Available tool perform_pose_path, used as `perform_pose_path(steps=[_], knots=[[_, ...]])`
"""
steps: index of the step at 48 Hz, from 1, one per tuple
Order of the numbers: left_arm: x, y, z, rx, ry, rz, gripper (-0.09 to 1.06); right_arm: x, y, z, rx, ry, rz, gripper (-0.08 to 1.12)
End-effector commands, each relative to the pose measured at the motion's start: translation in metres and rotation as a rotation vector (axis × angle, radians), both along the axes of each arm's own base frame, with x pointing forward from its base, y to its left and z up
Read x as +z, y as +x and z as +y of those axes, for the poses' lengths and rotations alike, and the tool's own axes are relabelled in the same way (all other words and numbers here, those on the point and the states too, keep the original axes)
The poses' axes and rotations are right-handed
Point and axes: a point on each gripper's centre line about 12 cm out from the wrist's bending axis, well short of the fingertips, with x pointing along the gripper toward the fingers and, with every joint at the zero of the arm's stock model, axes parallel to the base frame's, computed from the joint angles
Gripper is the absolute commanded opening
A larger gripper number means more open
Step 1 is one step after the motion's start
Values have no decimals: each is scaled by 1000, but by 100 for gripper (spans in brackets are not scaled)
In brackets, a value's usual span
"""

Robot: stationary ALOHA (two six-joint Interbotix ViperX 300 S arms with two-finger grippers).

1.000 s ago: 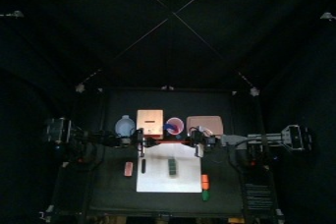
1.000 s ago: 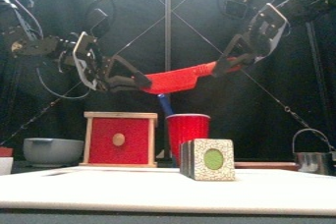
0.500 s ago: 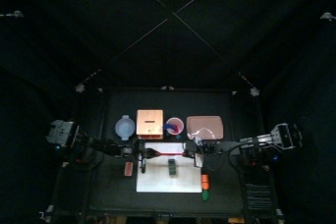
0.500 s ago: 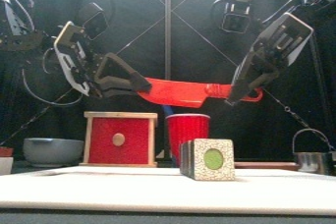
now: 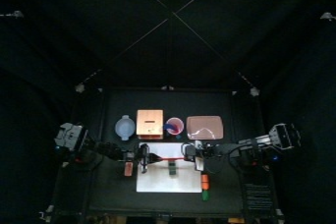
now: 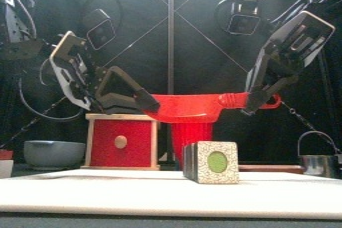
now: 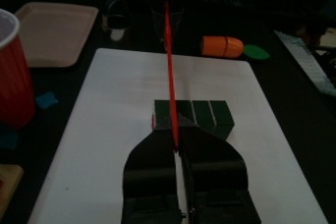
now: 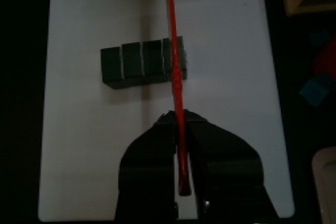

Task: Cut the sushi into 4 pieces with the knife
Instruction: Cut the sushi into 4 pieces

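My left gripper (image 6: 134,100) is clamped on the blade end of the red knife (image 6: 201,103) and my right gripper (image 6: 254,100) is clamped on its handle. The knife now hangs level between them. A second ago it sloped up toward my right side and sat higher; half a second ago it was nearly flat. Since then both arms have come down, and the blade now crosses in front of the rim of the red cup (image 6: 191,140).

The sushi roll (image 6: 211,162) has not moved. It lies on the white cutting board (image 6: 80,187) near the table's front, uncut, its blocks still joined. The knife is clear above it, not touching. From my right wrist, the blade (image 8: 172,61) runs over the roll (image 8: 141,63) near one end, parallel to the seams between blocks. The wooden box (image 6: 123,142) and the bowl (image 6: 54,153) stand behind, unchanged.
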Motion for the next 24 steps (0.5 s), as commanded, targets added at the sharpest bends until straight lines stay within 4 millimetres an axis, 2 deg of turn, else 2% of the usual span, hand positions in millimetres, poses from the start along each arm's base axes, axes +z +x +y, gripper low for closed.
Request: perform_pose_path(steps=[1,24], knots=[[7,10,0,12,-11,-37,11,12,6,1,-3,7,-35,4],[-3,13,-6,5,-14,-11,11,-7,10,1,-4,3,23,4]])
